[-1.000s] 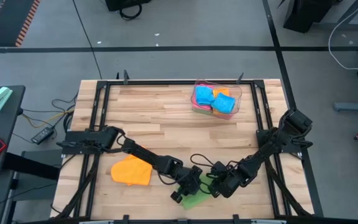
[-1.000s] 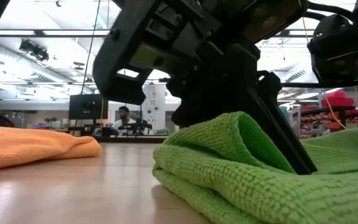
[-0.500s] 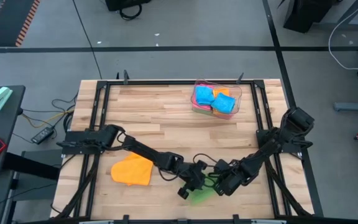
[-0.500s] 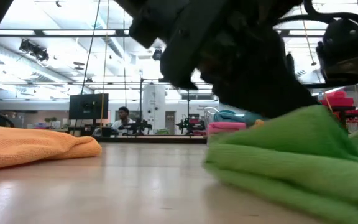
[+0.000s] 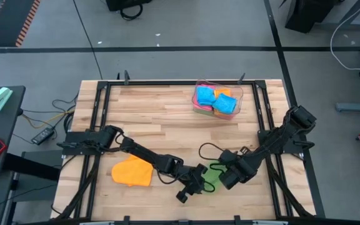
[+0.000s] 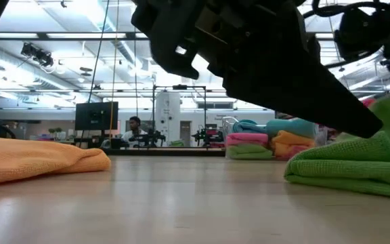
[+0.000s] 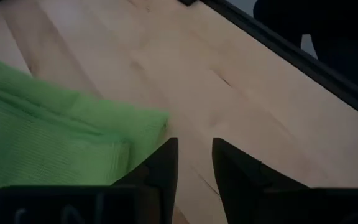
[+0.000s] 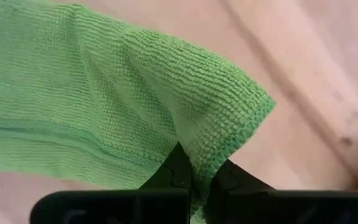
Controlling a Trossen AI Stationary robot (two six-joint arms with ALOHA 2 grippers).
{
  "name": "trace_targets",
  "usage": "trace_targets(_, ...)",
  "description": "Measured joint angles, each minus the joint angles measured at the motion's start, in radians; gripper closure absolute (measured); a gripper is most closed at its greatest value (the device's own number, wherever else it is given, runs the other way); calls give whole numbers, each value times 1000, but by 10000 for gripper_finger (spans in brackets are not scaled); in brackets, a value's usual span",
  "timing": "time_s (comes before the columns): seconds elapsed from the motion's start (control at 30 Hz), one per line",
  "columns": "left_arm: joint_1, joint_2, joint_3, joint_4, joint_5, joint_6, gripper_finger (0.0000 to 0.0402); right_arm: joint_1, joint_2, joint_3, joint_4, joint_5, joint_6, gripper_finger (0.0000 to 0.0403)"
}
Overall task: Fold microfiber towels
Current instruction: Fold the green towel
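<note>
Near the front edge of the wooden table (image 5: 167, 119), a little right of centre, the green towel (image 5: 211, 177) lies partly folded between the two arms. The right gripper (image 8: 194, 177) is clenched on a corner of this towel, its dark fingers pinching the cloth so that the corner stands up off the wood, as the right wrist view shows. The left gripper (image 5: 189, 189) sits just to the left of the towel, at its near left edge; in the left wrist view its fingers (image 7: 160, 167) stand a narrow gap apart above bare wood with nothing between them, and the towel's folded edge lies just beside them. In the low view the green towel rests in layers at the right, with a dark arm crossing above it. Farther left, also near the front, the orange towel (image 5: 132, 171) lies bunched on the table, well apart from both grippers. At the far side of the table, right of centre, a clear tray (image 5: 237, 94) holds a heap of blue, orange and pink towels (image 5: 215, 101). Beyond the table, in the room seen at table height, a person (image 6: 135, 126) sits far off beside a dark monitor (image 6: 95, 116).
</note>
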Motion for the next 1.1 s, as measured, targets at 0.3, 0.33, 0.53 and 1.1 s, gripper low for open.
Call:
trace_targets(0.3,2,0,0,-8,-43,-20,294,-39,0,6,16,28,-64,389)
trace_targets(0.33,3,0,0,-15,-46,-24,294,-40,0,12,8,33,-69,389)
trace_targets(0.53,-7,6,0,-81,-47,-8,295,-40,0,51,-16,77,-95,389)
trace_targets(1.1,-20,-4,-305,573,11,-180,367,-6,0,47,-3,91,-80,389)
